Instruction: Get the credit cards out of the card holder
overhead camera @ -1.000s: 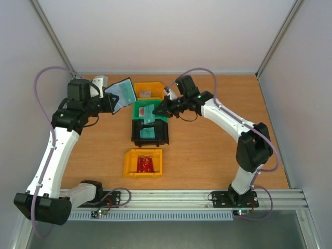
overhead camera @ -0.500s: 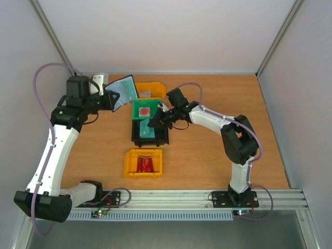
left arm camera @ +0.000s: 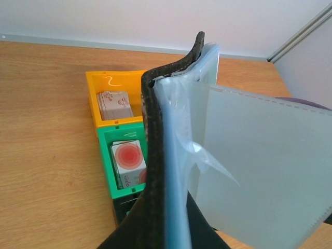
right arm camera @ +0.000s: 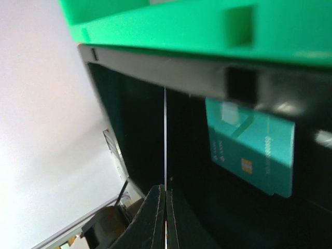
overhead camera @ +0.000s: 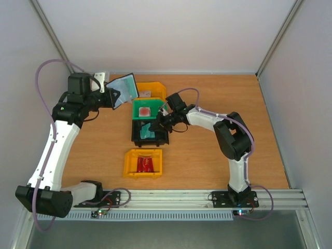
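I read the left pincer (overhead camera: 110,97) as closed on the card holder (overhead camera: 124,89). It holds the holder clear of the surface (overhead camera: 207,155) at the far left. The holder is spread open, with its black cover (left arm camera: 155,155) edge-on to the wrist camera and its clear pockets (left arm camera: 254,171) fanned out to the right. The right pincer (right arm camera: 165,196) is clamped shut on a thin card (right arm camera: 165,129), which I see edge-on, projecting straight out from the fingertips over the interior of the black bin (overhead camera: 150,142). A teal card (right arm camera: 251,150) lies flat on that bin's floor, near the pincer and apart from the thin card. The green bin (overhead camera: 135,110) adjoins the black bin on the far side and holds a red-circle card (left arm camera: 127,155). The far yellow bin (overhead camera: 155,88) holds a patterned card (left arm camera: 115,104). The near yellow bin (overhead camera: 129,165) holds a red card (overhead camera: 146,164).
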### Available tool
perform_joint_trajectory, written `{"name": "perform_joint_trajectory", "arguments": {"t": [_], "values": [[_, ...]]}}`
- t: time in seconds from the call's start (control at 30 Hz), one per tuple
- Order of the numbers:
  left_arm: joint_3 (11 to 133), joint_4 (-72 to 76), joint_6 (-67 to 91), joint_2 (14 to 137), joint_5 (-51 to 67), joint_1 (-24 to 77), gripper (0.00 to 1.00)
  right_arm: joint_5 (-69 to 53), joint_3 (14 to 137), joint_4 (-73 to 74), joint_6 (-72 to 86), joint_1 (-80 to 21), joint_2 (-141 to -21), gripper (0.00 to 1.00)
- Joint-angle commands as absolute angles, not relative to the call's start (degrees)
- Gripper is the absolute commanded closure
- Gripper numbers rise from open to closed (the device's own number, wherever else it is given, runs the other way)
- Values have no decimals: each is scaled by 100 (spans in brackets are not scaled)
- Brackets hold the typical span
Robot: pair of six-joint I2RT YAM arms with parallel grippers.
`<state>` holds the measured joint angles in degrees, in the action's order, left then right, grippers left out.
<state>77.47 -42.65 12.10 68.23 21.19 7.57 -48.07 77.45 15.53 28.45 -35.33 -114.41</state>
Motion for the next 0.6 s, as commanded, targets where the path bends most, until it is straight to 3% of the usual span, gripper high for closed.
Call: {"name": "perform_joint_trajectory", "arguments": {"t": [0.0,0.43,0.57], "values": [[8028,-4064,1058,6907,2143,734,100,-4781,7905,1415,2918,-3542,-11701,99],[8014,-4041,1046,6997,2248,729,100,-4558,8226,1883,2562,-3506,-11940,98],[7969,-4024,1063,6972,2263,729,100,-4485,8462,2493,2318,-3504,-11905,75]]}}
